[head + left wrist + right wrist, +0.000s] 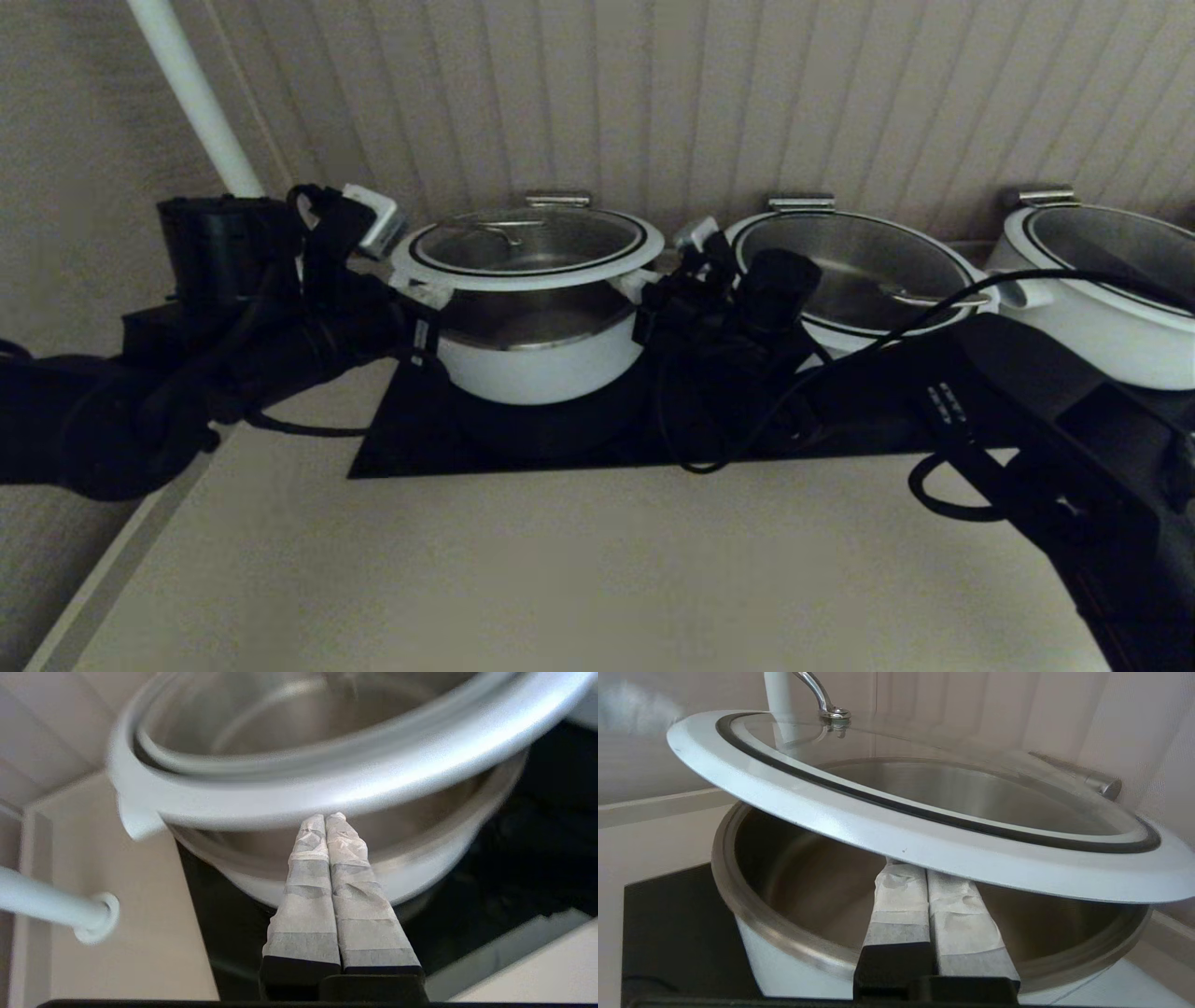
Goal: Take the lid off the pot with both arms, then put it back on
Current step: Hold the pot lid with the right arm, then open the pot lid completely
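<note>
Now the lid (527,245) hovers above the pot (537,350), propped by the closed left gripper (325,817) at nine o'clock and the closed right gripper (906,868) at three.

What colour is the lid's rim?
White, with a thin black ring inside; the lid shows best in the right wrist view.

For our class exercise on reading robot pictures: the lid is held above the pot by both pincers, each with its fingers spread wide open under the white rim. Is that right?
Not quite. The lid is indeed raised above the pot, a pincer under its rim on each side, but the fingers are pressed together, not spread. The left wrist view shows the left pincer shut, and the right wrist view shows the right pincer shut too.
</note>
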Robot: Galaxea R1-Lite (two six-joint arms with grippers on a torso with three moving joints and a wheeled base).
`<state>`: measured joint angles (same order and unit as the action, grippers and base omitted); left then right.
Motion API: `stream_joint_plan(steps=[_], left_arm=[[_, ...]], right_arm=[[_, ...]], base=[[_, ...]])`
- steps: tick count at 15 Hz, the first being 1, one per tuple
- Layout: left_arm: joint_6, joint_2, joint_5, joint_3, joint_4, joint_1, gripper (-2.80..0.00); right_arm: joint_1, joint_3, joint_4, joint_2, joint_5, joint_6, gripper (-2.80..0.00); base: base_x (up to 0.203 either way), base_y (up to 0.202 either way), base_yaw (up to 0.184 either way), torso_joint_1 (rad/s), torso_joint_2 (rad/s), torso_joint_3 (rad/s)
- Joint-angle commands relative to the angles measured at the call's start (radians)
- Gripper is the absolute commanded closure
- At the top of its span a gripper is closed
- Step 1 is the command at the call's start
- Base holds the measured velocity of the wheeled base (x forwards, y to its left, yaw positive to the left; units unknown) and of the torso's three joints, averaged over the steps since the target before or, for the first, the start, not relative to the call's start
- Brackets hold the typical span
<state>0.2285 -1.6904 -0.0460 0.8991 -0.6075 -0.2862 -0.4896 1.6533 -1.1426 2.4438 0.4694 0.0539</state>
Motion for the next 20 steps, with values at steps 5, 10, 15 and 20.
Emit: stream_joint_plan(steps=[5,10,15,20], left_arm=[[0.001,-0.018,0.000,-0.020,-0.005,-0.006,0.00],[0.002,-0.080,0.001,-0.012,-0.055,-0.010,0.00],[0.002,-0.128,0.003,-0.008,-0.133,-0.010,0.00],[-0.001,-0.154,0.013,0.015,-0.135,-0.008,0.00]], right_arm=[[0.000,0.005,-0.007,-0.005,0.003,0.001,0.00],[0.005,0.011,-0.005,-0.003,-0.003,0.000,0.00],[0.006,0.016,-0.005,0.000,-0.003,0.000,0.00],[0.006,0.016,-0.006,0.001,-0.003,0.000,0.00]], base=[[0.000,0.000,0.000,0.000,0.00,0.000],[0.000,0.000,0.000,0.000,0.00,0.000],[0.000,0.000,0.000,0.000,0.00,0.000],[0.000,0.000,0.000,0.000,0.00,0.000]])
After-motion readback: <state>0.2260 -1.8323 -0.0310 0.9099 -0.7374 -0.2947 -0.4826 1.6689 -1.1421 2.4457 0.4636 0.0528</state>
